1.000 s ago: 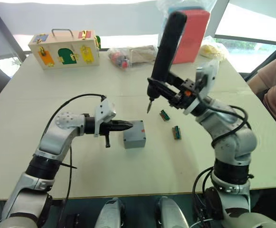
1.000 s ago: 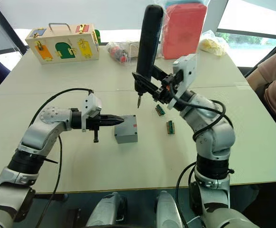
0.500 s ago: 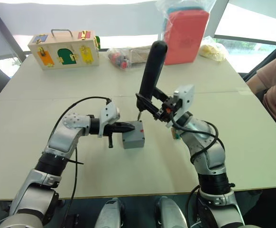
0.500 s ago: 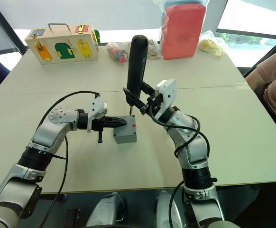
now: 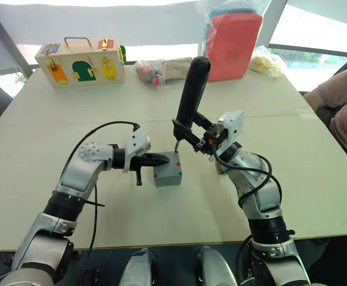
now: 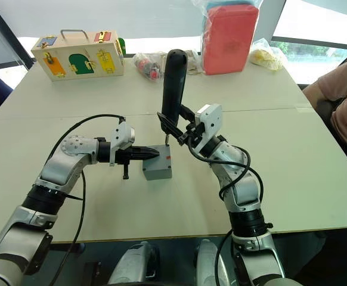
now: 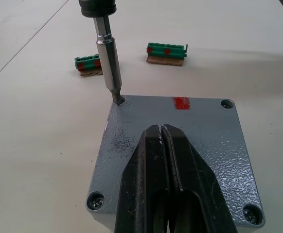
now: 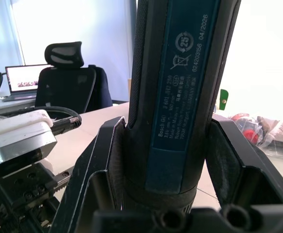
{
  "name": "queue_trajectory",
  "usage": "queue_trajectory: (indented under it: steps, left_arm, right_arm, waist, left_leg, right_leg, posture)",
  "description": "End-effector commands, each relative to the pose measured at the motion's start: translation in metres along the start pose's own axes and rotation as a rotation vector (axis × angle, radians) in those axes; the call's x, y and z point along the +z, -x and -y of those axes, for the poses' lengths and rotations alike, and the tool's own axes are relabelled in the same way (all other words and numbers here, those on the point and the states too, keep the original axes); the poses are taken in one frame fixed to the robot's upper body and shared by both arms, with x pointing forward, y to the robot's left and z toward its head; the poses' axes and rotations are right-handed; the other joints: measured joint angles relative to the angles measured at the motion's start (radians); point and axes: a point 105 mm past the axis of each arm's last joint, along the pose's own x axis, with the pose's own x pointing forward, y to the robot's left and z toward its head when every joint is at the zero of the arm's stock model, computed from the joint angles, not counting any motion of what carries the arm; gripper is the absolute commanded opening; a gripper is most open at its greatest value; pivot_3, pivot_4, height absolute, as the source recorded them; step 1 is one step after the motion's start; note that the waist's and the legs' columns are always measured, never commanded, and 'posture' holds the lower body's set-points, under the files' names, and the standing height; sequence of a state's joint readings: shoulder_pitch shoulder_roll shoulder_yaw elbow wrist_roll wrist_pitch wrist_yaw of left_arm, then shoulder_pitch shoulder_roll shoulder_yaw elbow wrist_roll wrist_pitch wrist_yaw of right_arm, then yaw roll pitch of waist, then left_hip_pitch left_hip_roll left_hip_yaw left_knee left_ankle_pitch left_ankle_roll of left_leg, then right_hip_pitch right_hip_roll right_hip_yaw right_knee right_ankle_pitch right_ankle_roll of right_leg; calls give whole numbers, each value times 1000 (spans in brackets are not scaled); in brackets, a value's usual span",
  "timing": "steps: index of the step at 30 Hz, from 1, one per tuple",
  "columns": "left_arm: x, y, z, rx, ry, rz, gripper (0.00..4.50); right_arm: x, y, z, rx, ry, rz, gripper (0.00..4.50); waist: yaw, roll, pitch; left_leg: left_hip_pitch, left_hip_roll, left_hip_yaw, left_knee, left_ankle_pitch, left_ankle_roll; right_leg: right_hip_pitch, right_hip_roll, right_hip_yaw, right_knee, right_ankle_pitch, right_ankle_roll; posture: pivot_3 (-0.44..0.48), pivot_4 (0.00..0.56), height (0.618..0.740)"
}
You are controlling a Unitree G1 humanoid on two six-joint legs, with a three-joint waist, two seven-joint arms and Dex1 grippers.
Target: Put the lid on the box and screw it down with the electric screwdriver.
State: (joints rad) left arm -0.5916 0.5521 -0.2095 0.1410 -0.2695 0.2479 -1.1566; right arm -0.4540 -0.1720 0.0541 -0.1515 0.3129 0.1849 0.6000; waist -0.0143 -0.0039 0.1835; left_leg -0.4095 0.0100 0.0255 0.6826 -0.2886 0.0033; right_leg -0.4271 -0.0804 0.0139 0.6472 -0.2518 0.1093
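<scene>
Lid point(image 7: 180, 141) sits on the box point(image 5: 166, 173), flush w/ it, near the middle of the table point(image 5: 54, 196). From my left wrist cam I see screw heads in the two near corners of the lid, a hole in one far corner, a red mark by the far edge.

Left gripper point(image 7: 164, 145) is pressed flat on top of the lid, fingers closed tight together w/ nothing between them, coming in from the robot's left side.

Right gripper point(image 8: 168, 160) is clamped round the barrel of the electric screwdriver point(image 5: 190, 95); jaws sit on either side of the black body, printed label facing the wrist cam. Driver stands nearly upright, leaning a bit, bit pointing down. Its metal tip point(image 7: 116, 97) is in the lid's other far corner hole, touching.

Two green connector blocks point(image 7: 167, 52) lie on the table just beyond the box, apart from it and from each other.

Far end of the table: wooden latch box point(image 5: 81, 61) w/ coloured doors at far left, clear bags point(image 5: 161, 70) of bits in the middle, red case point(image 5: 232, 43) in plastic standing beside them. A person's arm point(image 5: 340, 101) shows at the right edge.
</scene>
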Motion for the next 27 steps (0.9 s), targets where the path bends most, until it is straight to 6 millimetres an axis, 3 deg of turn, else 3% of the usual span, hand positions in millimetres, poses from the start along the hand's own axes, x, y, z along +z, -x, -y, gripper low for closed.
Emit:
queue_trajectory:
  steps: [1,10,14,27]
  left_arm:
    - [-1,5,-1,17,-10,-14,0]
    - [-3,6,0,23,-5,-17,0]
    - [-4,6,1,22,-1,-20,0]
    - [-9,7,3,25,9,-39,0]
  right_arm:
    - [11,-2,-1,36,37,12,1861]
    - [12,-6,-9,99,66,-18,1861]
    - [1,-7,-20,130,57,-52,1861]
    - [-45,1,-25,100,-32,-250,1861]
  waist:
    - [0,0,0]
    - [1,0,0]
    - [0,0,0]
    - [-1,-2,-8]
  left_leg:
    - [0,0,0,0,0,0]
    - [0,0,0,0,0,0]
    - [0,0,0,0,0,0]
    - [3,0,0,0,0,0]
  right_leg:
    - [0,0,0,0,0,0]
    - [0,0,0,0,0,0]
    - [0,0,0,0,0,0]
    - [3,0,0,0,0,0]
  posture:
    - [0,150,730]
    - [0,150,730]
    - [0,150,730]
    - [0,150,730]
